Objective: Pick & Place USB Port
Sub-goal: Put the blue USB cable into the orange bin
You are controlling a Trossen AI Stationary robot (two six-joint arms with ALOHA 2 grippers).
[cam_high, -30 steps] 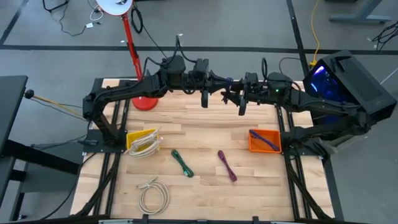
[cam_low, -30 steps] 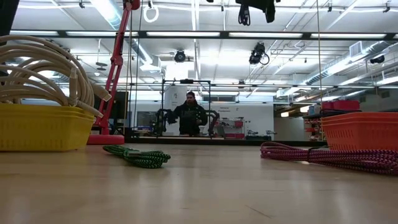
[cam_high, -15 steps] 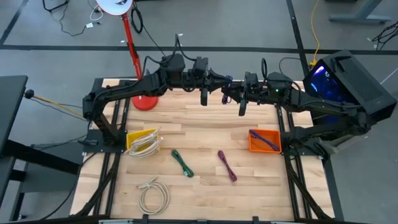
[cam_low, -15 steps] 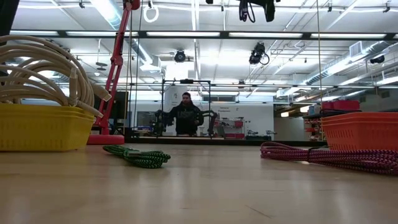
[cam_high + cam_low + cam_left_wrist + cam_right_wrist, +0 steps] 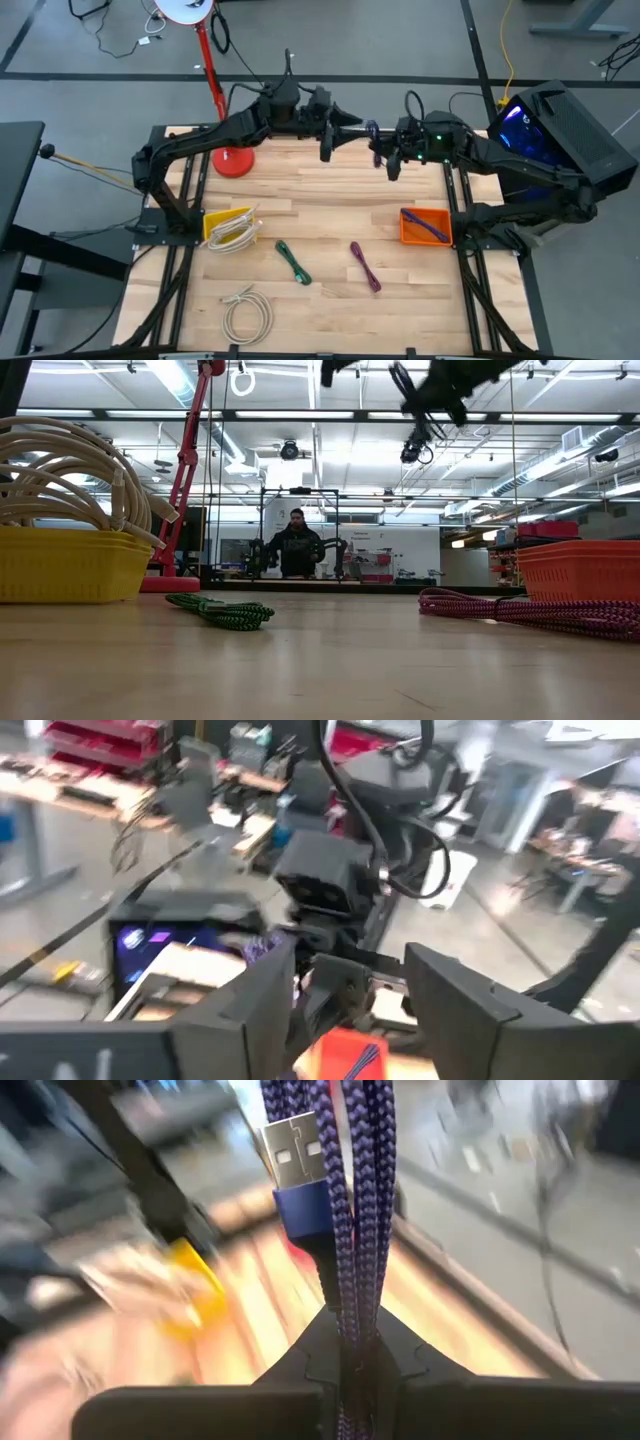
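High over the table's far middle, my right gripper (image 5: 383, 150) is shut on a bundled purple braided USB cable (image 5: 373, 134). Its silver plug (image 5: 293, 1145) sticks out past the fingertips. My left gripper (image 5: 352, 121) faces it from the left, level and open. Its two fingers (image 5: 250, 1010) stand apart with nothing between them, and the right arm's gripper (image 5: 335, 985) shows beyond the gap. In the low view both grippers (image 5: 440, 385) blur at the top edge. My right gripper pinches several strands of the folded purple cable (image 5: 347, 1325) between its two fingers. The strands run along the fingers and out past the tips, with the blue-collared plug end (image 5: 300, 1210) ahead. The cable is lifted clear, high above the table.
An orange basket (image 5: 412, 232) at the right holds a purple cable. A yellow basket (image 5: 213, 222) at the left holds white cables. A green cable (image 5: 293, 262), a magenta cable (image 5: 365, 266) and a white coil (image 5: 247, 312) lie on the wood. A red lamp base (image 5: 232, 162) stands far left.
My right gripper has moved lower and has turned, taking the purple cable with it. The cable now stands apart from my left gripper's tips. The left arm has shifted slightly toward the far edge.
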